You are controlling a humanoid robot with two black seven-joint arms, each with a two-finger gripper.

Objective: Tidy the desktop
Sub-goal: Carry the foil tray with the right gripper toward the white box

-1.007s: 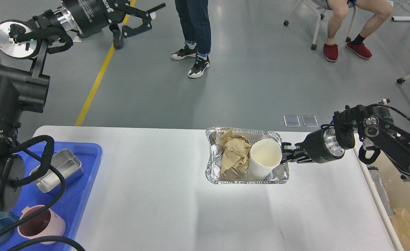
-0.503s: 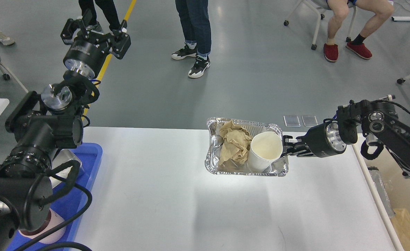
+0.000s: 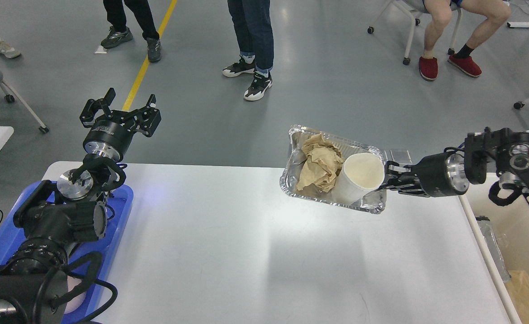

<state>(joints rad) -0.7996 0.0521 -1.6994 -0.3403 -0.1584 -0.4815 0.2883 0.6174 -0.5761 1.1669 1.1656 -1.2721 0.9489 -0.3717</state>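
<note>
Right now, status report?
Right gripper shut on foil tray, lifted off the desktop. Left gripper open, empty. Nothing in the way.

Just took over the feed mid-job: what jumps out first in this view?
The foil tray grabs the eye: the right gripper grips its right rim and holds it tilted above the far edge of the desktop, with crumpled brown paper and a white paper cup inside. At far left, the left gripper hangs with open jaws, holding nothing, above and beyond the blue tray.
</note>
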